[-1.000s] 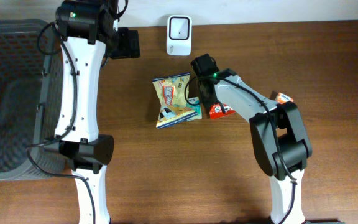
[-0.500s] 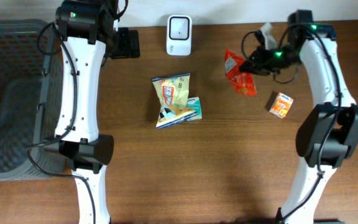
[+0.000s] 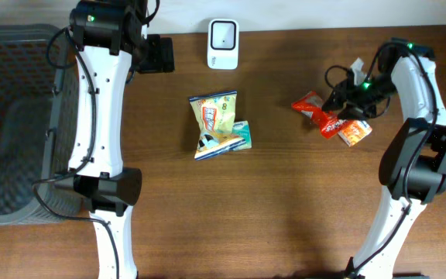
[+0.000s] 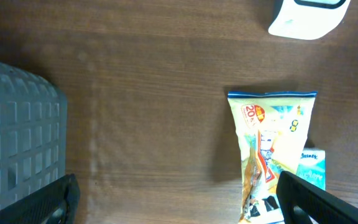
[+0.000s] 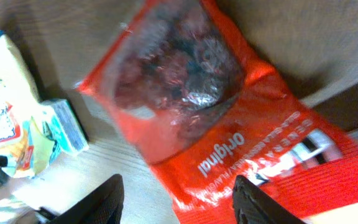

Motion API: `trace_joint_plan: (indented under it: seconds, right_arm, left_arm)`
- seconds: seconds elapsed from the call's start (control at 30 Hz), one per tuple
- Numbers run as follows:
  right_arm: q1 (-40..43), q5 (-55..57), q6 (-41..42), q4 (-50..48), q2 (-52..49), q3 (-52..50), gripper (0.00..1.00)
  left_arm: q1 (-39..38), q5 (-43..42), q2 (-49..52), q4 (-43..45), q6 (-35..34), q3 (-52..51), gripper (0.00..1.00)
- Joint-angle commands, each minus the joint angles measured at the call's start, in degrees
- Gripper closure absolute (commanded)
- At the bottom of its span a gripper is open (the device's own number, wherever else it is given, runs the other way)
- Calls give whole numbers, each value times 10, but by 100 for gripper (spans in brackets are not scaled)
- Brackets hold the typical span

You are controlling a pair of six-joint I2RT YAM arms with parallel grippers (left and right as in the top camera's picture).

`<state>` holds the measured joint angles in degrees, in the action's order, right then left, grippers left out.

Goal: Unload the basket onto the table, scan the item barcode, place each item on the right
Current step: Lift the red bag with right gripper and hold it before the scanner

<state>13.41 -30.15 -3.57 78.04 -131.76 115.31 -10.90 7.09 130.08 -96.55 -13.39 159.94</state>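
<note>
Overhead, red packet (image 3: 314,110): in the air above the bench, long axis slanting from far-left to near-right, its near-right end at the right jaws.
Overhead, scanner (image 3: 223,33): at the bench's far edge, well apart from the packet, on its far-left side; the left arm is the nearer.
Right wrist, right jaws: apart, packet (image 5: 229,118) straight ahead, its edge between them, apparently not pinched.
Left wrist, left jaws: wide apart, empty, above bare bench near the yellow bag (image 4: 269,149).
</note>
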Motion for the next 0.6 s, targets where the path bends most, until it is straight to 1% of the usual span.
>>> trace_joint_plan:
  seconds: [0.0, 0.03, 0.07, 0.1, 0.13, 0.17, 0.2, 0.3, 0.33, 0.37, 0.4, 0.47, 0.5, 0.53, 0.57]
  right_arm:
    - [-45, 97, -66, 61, 4, 92, 34]
    - [-67, 150, -79, 75, 4, 103, 31]
    - [-123, 306, -82, 83, 3, 102, 25]
    - [-166, 391, -80, 68, 2, 85, 20]
    - [-190, 419, -79, 52, 2, 72, 15]
    - [-210, 489, -45, 22, 2, 48, 4]
    - [-218, 532, -28, 1, 2, 26, 1]
    - [-211, 534, -30, -73, 2, -50, 0]
    - [-204, 533, -30, -102, 2, -71, 2]
    - [-200, 533, -31, -128, 2, -91, 15]
    - [-194, 525, -30, -143, 1, -101, 41]
    - [-193, 442, -30, -148, 2, -100, 82]
    - [-193, 375, -30, -144, 2, -93, 96]
    - [-193, 344, -27, -137, 2, -82, 96]
    - [-192, 313, -5, -123, 2, -57, 96]
  left_arm:
    - [2, 2, -2, 0, -7, 2, 1]
    - [2, 2, -2, 0, -7, 2, 1]
    - [2, 2, -2, 0, -7, 2, 1]
    - [2, 2, -2, 0, -7, 2, 1]
    - [2, 2, -2, 0, -7, 2, 1]
    - [2, 2, -2, 0, -7, 2, 1]
    - [2, 2, -2, 0, -7, 2, 1]
    - [2, 2, -2, 0, -7, 2, 1]
    - [2, 2, -2, 0, -7, 2, 1]
    - [2, 2, -2, 0, -7, 2, 1]
    - [2, 2, -2, 0, -7, 2, 1]
    - [2, 2, -2, 0, -7, 2, 1]
    - [2, 2, -2, 0, -7, 2, 1]
    - [2, 2, -2, 0, -7, 2, 1]
    - [2, 2, -2, 0, -7, 2, 1]
